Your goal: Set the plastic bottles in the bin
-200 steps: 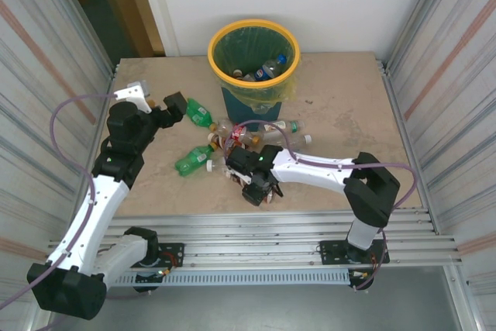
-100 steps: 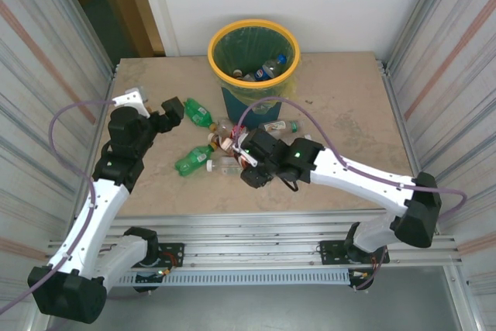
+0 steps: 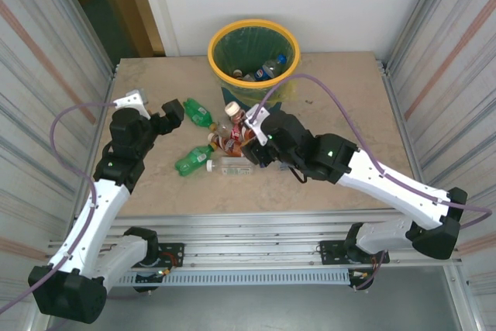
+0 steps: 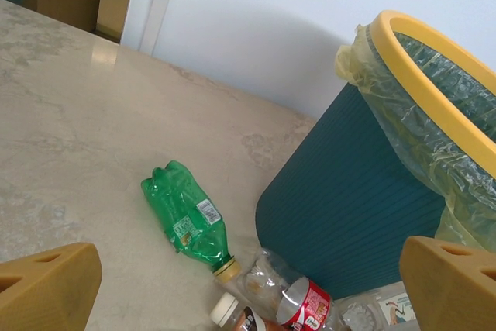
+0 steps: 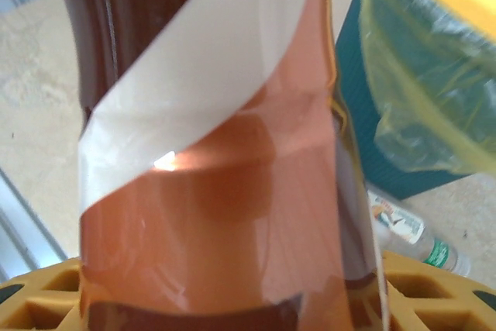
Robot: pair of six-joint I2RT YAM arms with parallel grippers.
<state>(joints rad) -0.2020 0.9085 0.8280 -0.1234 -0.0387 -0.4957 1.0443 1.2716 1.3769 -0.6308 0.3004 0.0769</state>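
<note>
Brown bottle (image 5: 209,191) clamped in the right tool (image 5: 232,308): blurred by closeness, cap and base cut off, masking much of the worktop (image 5: 31,75) ahead. Bin (image 5: 418,114) to its right: cropped. Ahead of the left tool (image 4: 248,284), red-labelled bottle (image 4: 306,304) cropped; print illegible.

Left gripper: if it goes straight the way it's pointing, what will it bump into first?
Probably the green bottle lying on the table just ahead of its open fingers. The bin stands farther back on the right; depth is hard to judge.
</note>
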